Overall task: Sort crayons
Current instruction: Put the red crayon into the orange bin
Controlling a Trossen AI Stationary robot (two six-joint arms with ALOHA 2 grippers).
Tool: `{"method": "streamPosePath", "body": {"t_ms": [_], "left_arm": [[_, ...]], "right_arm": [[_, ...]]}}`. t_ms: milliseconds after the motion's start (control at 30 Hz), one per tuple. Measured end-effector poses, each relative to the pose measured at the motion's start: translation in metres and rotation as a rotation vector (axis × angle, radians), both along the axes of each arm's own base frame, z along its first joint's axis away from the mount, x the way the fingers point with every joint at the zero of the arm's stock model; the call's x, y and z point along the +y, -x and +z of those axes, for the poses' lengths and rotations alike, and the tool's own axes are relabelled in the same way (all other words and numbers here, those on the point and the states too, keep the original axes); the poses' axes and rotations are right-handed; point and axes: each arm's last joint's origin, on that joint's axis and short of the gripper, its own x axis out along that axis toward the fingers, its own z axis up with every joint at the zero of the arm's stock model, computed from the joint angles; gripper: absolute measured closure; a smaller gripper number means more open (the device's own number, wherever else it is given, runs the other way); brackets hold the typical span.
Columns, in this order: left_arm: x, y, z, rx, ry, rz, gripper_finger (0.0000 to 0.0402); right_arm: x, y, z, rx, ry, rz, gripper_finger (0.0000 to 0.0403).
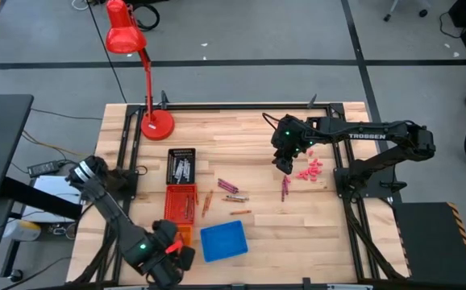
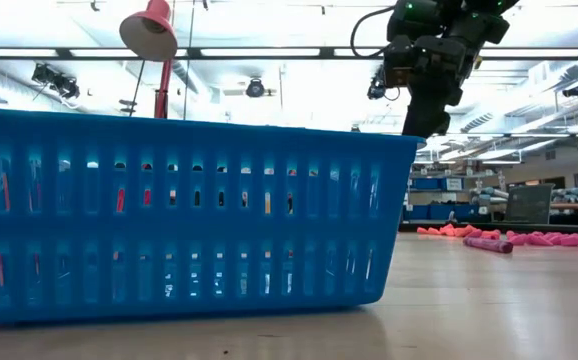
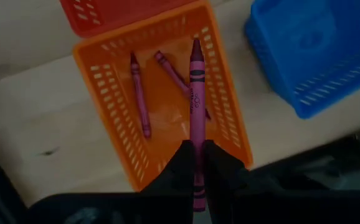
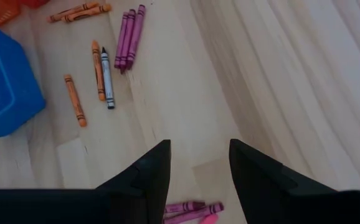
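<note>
With my left gripper (image 3: 195,163) pinched on a magenta crayon (image 3: 196,106) above the orange basket (image 3: 99,74) and my right gripper (image 4: 198,163) gaping over loose crayons (image 4: 129,38), I judge these light, brittle, waxy sticks want a mid-barrel pinch.

High view looks straight down on the whole pale wooden surface (image 1: 241,149). Low view sits at surface level, right against the blue slotted plastic basket (image 2: 169,210). Left wrist view looks down close into an orange mesh plastic basket (image 3: 114,118); right wrist view faces the bare wood. All four share the blue basket.
</note>
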Motion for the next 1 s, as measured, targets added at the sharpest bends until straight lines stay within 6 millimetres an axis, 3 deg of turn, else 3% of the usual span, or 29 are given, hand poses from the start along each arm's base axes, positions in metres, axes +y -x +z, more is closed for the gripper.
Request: {"method": "streamPosePath", "body": {"t_ms": [600,1000], "left_arm": [[-0.006,-0.033,-0.069,0.142,-0.137,0.058,0.0377],[0.007,-0.048,-0.075,0.135,-0.171,0.079,0.0303]], "right_arm": [[0.001,-0.001,0.001,-0.014,-0.036,0.024,0.0236],[0.001,0.0,0.0,-0.01,-0.032,0.031,0.0236]]}}
